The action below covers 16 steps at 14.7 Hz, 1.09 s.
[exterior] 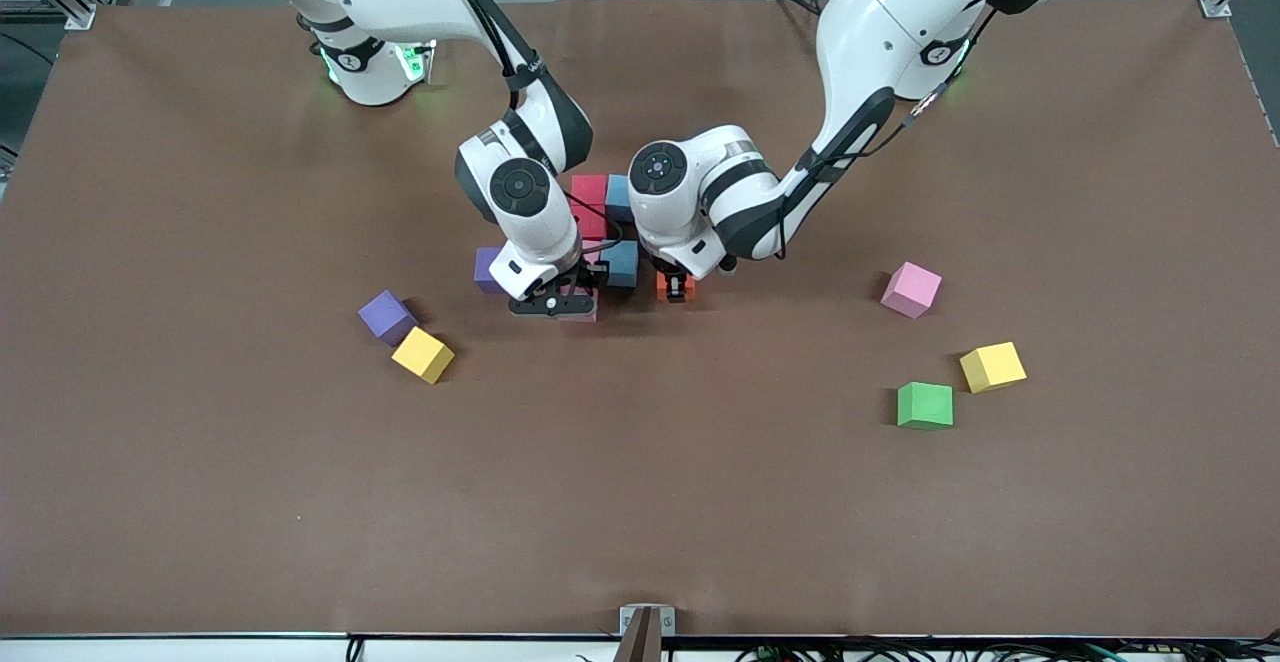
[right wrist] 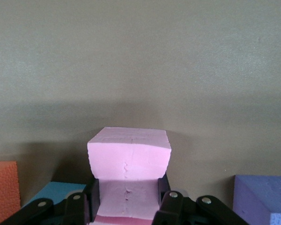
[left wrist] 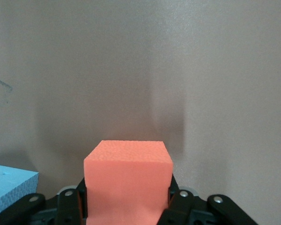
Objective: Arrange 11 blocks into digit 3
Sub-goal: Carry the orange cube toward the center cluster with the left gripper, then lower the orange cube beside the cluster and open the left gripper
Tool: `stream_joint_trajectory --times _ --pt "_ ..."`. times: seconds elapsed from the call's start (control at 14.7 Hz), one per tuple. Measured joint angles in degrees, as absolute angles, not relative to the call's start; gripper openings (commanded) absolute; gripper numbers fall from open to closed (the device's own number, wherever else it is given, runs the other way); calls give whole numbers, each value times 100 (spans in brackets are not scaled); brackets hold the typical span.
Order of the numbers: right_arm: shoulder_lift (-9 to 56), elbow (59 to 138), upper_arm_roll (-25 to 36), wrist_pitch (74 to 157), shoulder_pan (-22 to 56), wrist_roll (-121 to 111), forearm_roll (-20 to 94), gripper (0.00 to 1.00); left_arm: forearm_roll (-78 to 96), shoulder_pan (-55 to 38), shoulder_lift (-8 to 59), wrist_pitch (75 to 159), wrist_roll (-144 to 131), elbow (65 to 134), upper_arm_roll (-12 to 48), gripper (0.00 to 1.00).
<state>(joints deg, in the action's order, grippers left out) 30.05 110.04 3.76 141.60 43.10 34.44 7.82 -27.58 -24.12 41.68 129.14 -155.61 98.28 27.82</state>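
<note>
I see my left gripper (left wrist: 126,206) with jaws closed on the orange block (exterior: 676,287), and my right gripper (right wrist: 126,206) with jaws closed on a pink block (right wrist: 129,161), both at the cluster of blocks (exterior: 600,212) mid-desk (exterior: 640,502).

A brown table (exterior: 200,462) carries loose foam cubes. Toward the right gripper's (exterior: 556,304) end lie a purple cube (exterior: 386,316) touching a yellow cube (exterior: 423,354); toward the left gripper's (exterior: 678,288) end lie a pink cube (exterior: 911,289), a yellow one (exterior: 992,367) and a green cube (exterior: 925,405).

Left arm reaches down to mid-table | left gripper (exterior: 678,289) clamped on orange block (left wrist: 128,180) | right arm bends down alongside | right gripper (exterior: 556,304) clamped on pink block (right wrist: 129,164)
</note>
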Motion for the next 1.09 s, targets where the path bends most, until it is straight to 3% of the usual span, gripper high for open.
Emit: stream_joint_trajectory --times 0.07,0.88,0.95,1.02,1.09 --pt "3007 11006 379 14160 4308 3451 785 100 -2709 -2426 4169 12914 -15561 9820 2782 46" --pt "3063 10999 435 14140 4221 3459 785 100 -2541 -2725 4314 12917 -15574 9569 2760 46" --pt "3063 10999 435 14141 4221 3460 785 100 -2540 -2730 4340 12917 -15574 9532 2760 50" --pt "3063 10999 434 14143 4221 3460 785 100 -2540 -2734 4357 12912 -15574 9508 2760 71" --pt "3063 10999 429 14149 4222 3460 785 100 -2540 -2736 4361 12910 -15573 9494 2760 99"
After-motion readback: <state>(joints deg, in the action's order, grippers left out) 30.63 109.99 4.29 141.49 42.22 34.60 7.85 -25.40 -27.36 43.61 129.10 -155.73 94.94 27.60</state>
